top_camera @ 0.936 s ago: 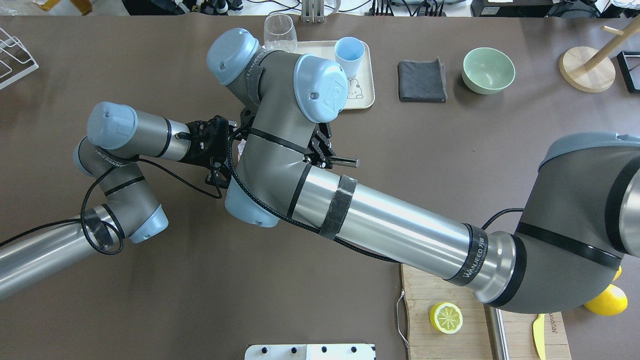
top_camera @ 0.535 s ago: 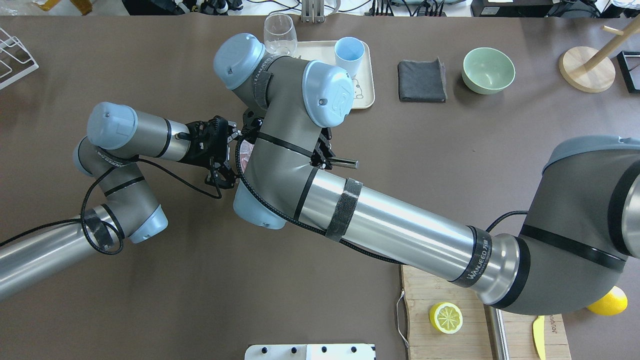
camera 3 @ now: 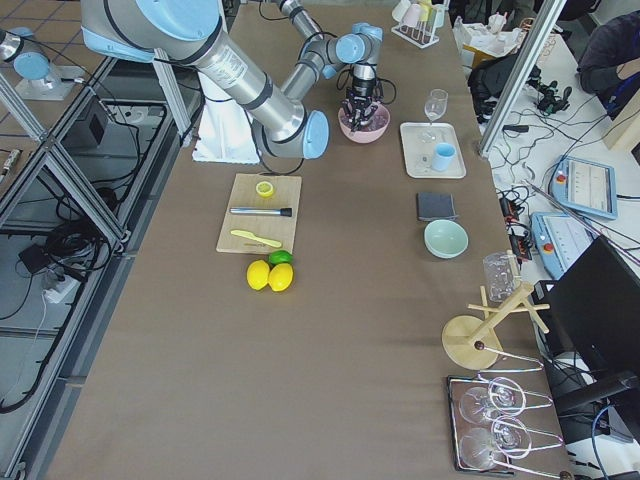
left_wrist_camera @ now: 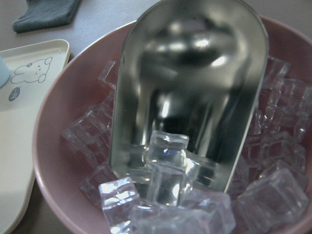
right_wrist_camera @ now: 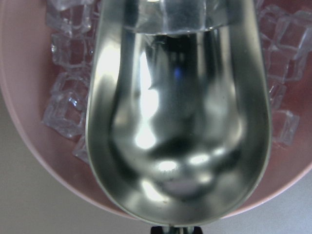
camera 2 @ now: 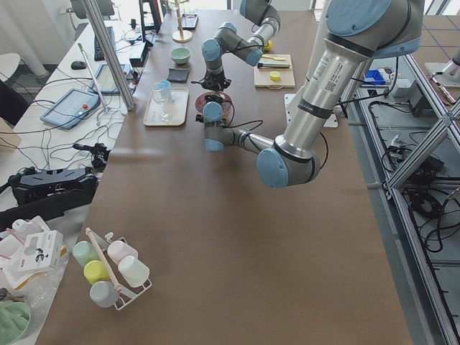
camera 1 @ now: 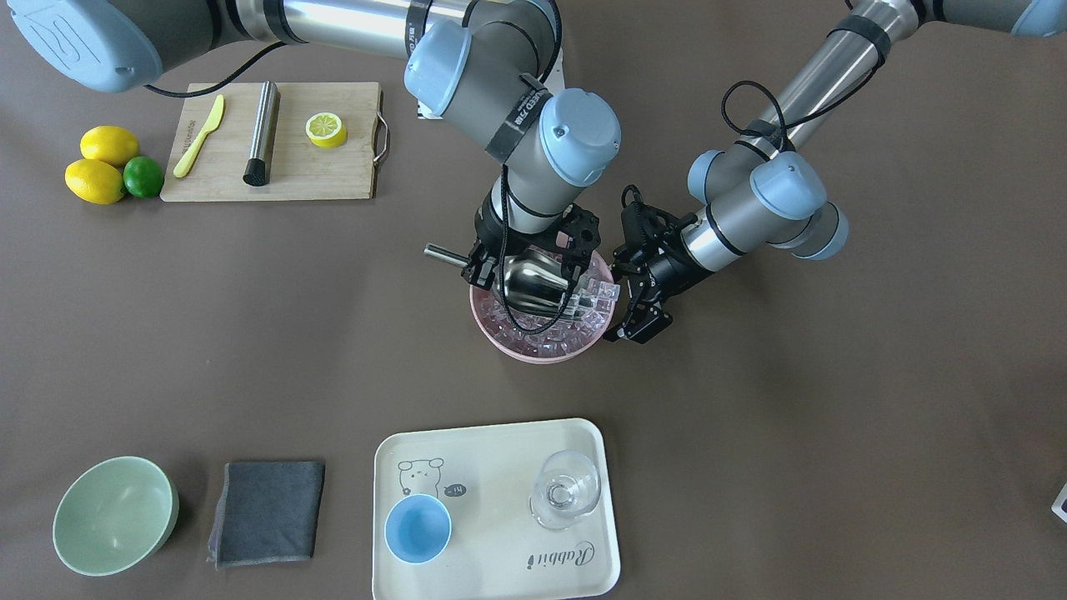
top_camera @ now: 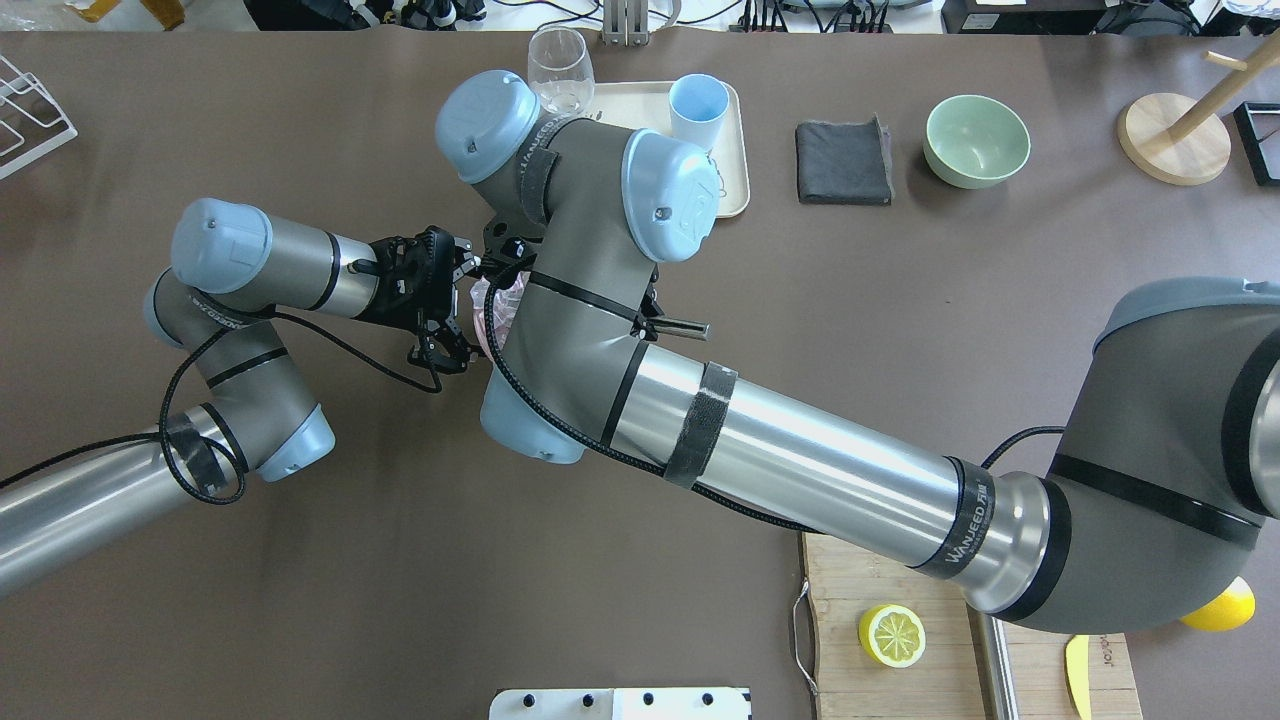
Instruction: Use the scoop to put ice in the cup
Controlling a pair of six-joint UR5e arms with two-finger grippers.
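- The cream tray (camera 1: 492, 467) is showing the word "Rabbit" in script near one edge, and a small cartoon bear is sitting printed beside the cup (camera 1: 417, 528).
- A dark band around the right arm (top_camera: 800, 470) is reading "WANJEED" in pale letters; the blue joint caps are carrying a raised logo I am not making out clearly.
- Everything is resting on a plain matte brown counter (camera 1: 834, 417). Aluminium framing is running along the robot's side of it, and desks with tablets and cables are lining the far side.
- The scoop (camera 1: 533, 287), shiny steel and mirror-bright, is tilting into the pink bowl (camera 1: 533, 348) with its open lip down among the ice (camera 1: 583, 304). Its tubular handle is sticking out sideways past the bowl's rim.
- In the left wrist view, a couple of clear cubes are lying just inside the scoop's lip.
- The right tool (camera 1: 488, 267) is gripping the scoop at its handle.
- The left tool (camera 1: 640, 327) is hovering just beside the bowl's rim; its fingers are wide apart.
- The cup, light blue and upright, is standing on the tray near a clear glass (camera 1: 567, 492), well apart from the bowl.
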